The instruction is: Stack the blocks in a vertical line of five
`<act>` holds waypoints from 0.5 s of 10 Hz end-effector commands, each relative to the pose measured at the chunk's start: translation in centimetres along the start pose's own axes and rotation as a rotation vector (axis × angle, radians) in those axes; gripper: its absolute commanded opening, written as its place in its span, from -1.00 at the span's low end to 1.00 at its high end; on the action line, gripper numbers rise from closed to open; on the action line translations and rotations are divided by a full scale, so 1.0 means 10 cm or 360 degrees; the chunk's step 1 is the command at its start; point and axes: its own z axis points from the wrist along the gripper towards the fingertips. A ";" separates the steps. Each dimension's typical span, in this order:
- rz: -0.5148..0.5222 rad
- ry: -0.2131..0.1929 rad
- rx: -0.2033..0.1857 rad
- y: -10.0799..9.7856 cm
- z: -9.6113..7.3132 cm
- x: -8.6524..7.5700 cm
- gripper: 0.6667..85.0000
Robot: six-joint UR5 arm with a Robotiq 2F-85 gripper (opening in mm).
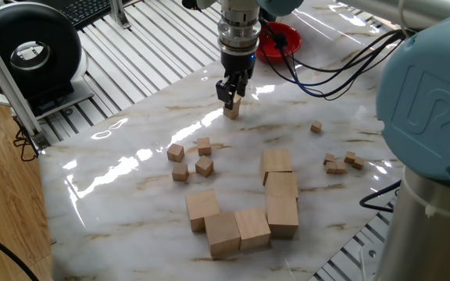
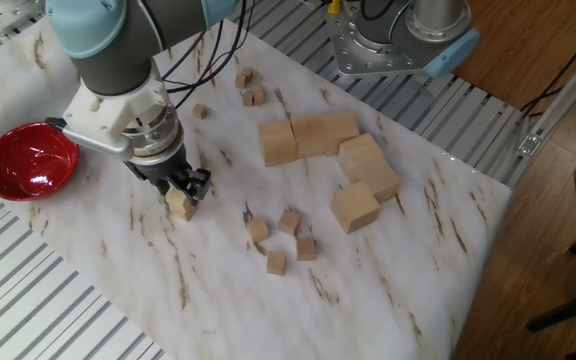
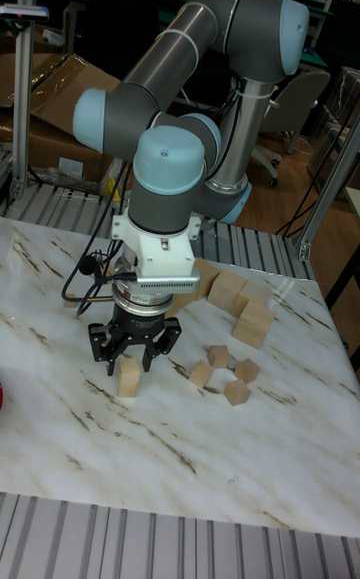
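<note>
1. The gripper [image 3: 133, 354] hangs just above a stack of two small blocks on the marble table [image 3: 60, 439]; its fingers stand apart, splayed to either side of the stack's top and holding nothing.
2. That stack [image 1: 231, 111] stands upright by itself, well apart from the rest; whether the fingertips touch it cannot be told.
3. Four more small blocks [image 2: 284, 240] lie loosely clustered near the table's middle, none stacked.
4. The large cubes [image 2: 333, 160] are grouped beside them; tiny cubes [image 1: 339, 162] sit scattered near one edge; a red bowl [image 2: 24, 162] rests at the table's far side.
</note>
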 end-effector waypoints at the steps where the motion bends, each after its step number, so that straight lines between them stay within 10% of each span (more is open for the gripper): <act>1: 0.0003 -0.0011 -0.0025 0.03 -0.01 -0.02 0.30; 5: 0.0029 0.0011 -0.0001 0.31 -0.17 -0.09 0.35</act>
